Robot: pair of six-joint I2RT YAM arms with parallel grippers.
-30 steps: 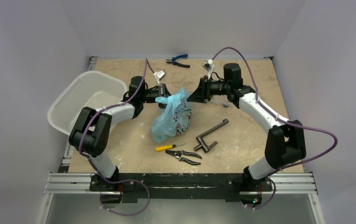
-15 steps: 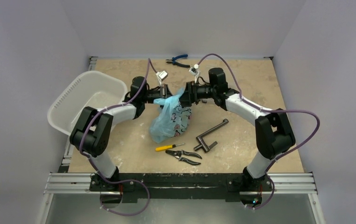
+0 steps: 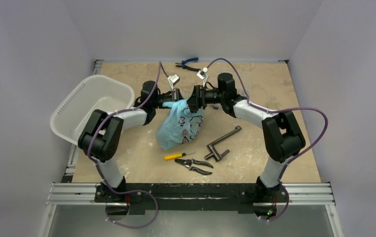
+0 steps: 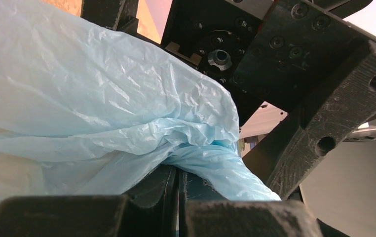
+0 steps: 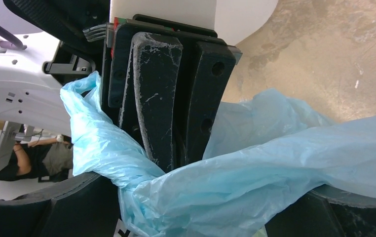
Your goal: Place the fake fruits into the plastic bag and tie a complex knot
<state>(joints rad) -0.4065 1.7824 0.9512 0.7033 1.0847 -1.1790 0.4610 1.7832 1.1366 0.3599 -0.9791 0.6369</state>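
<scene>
From above, the plastic bag (image 3: pixel 180 126) is seen lying mid-table, its neck lifted between the left gripper (image 3: pixel 177 102) and the right gripper (image 3: pixel 193 98), which are met almost nose to nose. The fake fruits are not seen; a bulge in the bag suggests they are inside, though this cannot be confirmed. No knot is made out. With the two wrists so crowded, a collision is risked if either is rotated carelessly.

In the left wrist view, the left gripper (image 4: pixel 179 183) is shown drawn tight on a twisted strand of the plastic bag (image 4: pixel 102 108). Thin film held this hard is judged likely to be stretched or torn if it is pulled sharply.

In the right wrist view, the right gripper (image 5: pixel 191 210) is seen with its jaws standing wide on either side of the bunched plastic bag (image 5: pixel 255 182), nothing yet clamped. If the jaws are shut here, the other arm's fingers (image 5: pixel 156 94), just behind the film, could be caught, or only a loose fold taken and then lost.
</scene>
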